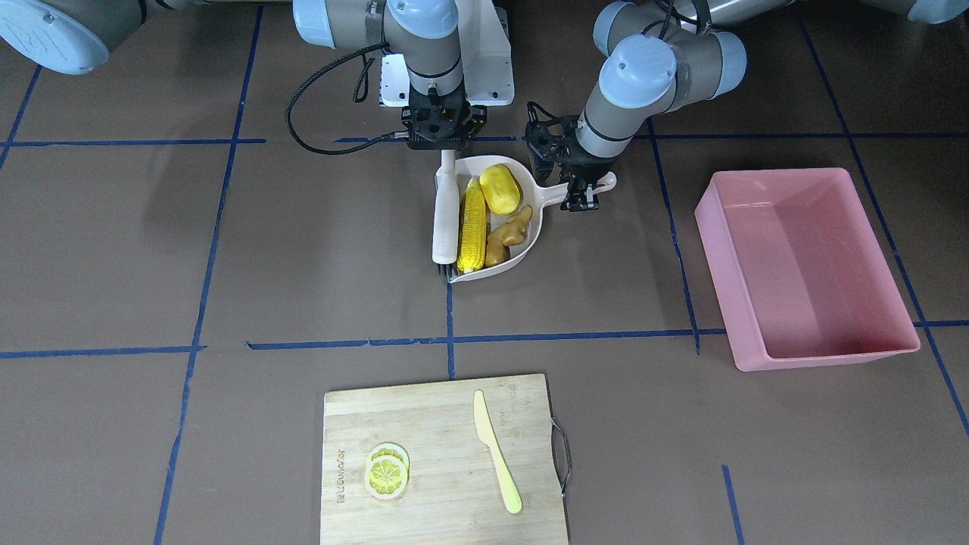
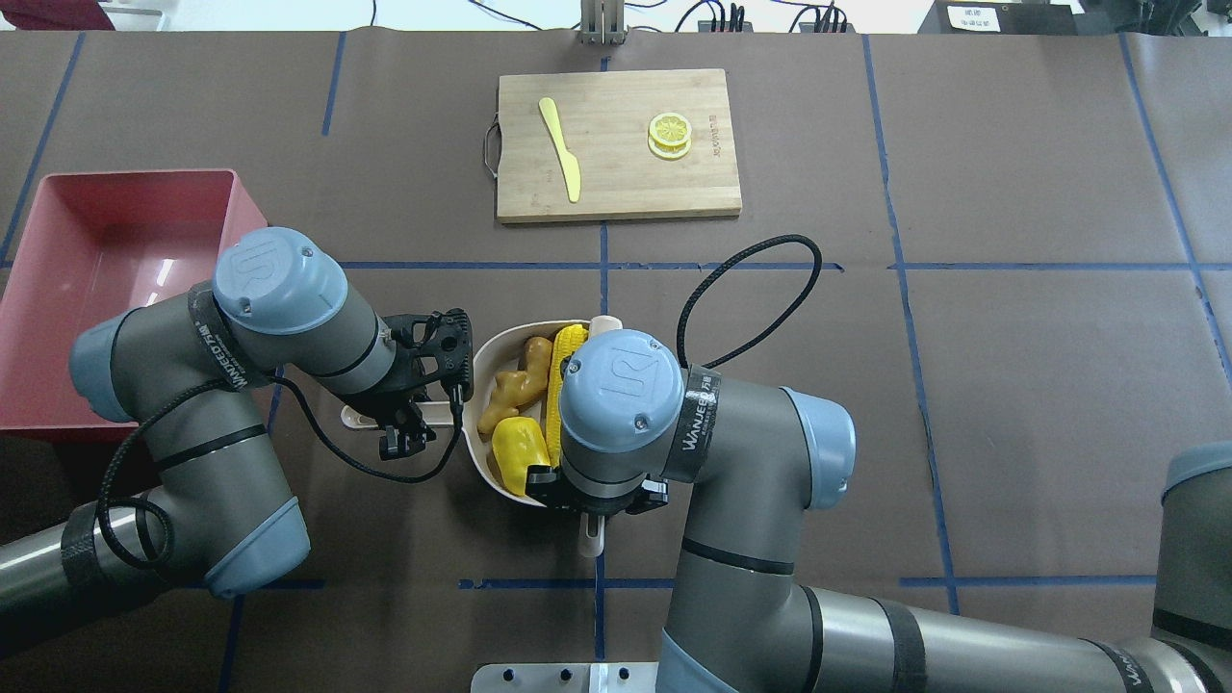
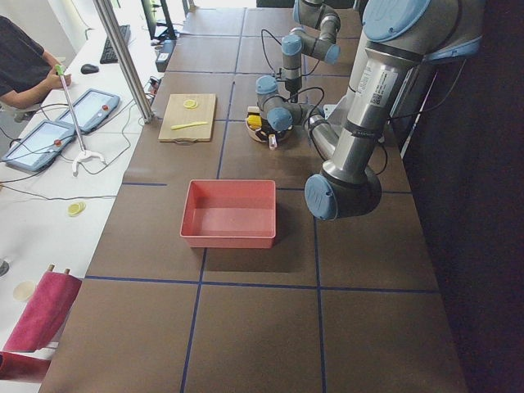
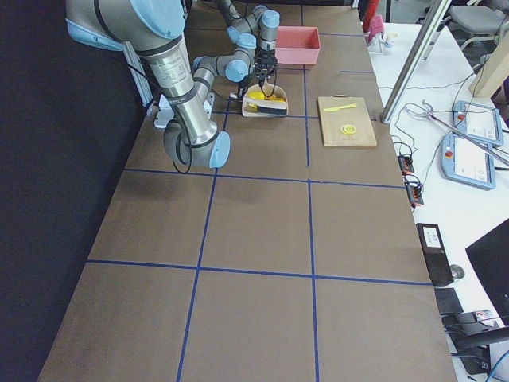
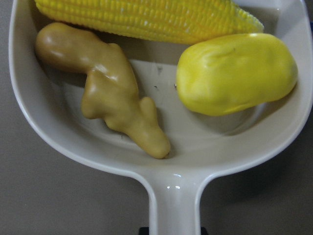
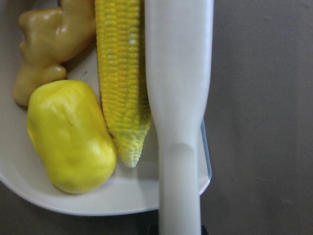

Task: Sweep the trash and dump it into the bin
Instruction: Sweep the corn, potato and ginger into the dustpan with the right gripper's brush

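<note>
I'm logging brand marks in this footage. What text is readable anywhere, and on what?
"WANJEE": black band on the right arm; the left arm's band seems to match.
"UR": logo on the right arm's blue joint cap.
Cutting board stamp: too blurred to read.

Here's the dustpan [image 1: 496, 272] on the counter [image 1: 227, 250], between the two sets of jaws, its handle in the left jaws. Inside it, the corn cob [image 1: 473, 225] lies nearest the right jaws, against their brush [image 1: 445, 219]. The potato lump [image 1: 500, 188] and ginger root [image 1: 509, 235] sit toward the left jaws. The bin [image 1: 825, 357] stands well beyond the left jaws. The cutting board [image 1: 424, 424], with the knife [image 1: 493, 450] and lemon slices [image 1: 387, 471], lies ahead of both.
</note>
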Robot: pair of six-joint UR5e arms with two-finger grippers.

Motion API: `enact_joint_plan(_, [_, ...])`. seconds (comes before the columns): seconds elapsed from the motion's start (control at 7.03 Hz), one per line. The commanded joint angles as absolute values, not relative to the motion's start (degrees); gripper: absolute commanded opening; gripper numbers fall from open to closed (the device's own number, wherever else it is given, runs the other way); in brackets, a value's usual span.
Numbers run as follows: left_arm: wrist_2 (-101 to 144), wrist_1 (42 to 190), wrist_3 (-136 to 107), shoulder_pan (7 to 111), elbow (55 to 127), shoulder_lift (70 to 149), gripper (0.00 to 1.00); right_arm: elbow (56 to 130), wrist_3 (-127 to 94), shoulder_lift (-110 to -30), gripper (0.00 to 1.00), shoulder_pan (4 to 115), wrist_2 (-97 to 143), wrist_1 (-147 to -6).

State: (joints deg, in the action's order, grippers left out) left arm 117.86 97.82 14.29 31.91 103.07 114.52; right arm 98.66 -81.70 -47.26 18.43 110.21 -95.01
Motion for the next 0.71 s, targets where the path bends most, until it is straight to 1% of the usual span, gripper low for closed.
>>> enact_joint_plan(0.0, [117.9, 97.9, 14.2, 31.9, 103.0, 114.9, 0.10, 97.7, -82.4, -46.1, 0.00, 18.2, 110.7, -95.1])
enact_joint_plan(0.28, [117.9, 98.1, 14.1, 31.9, 103.0, 114.8, 0.10, 97.9, -83.1, -46.1, 0.00, 17.2, 111.0, -95.2])
enact_joint_plan(0.57, [118.2, 98.5, 14.0, 32.0, 102.9, 114.4, 0.06, 99.7, -83.1, -46.8, 0.00, 17.4, 112.8, -95.6])
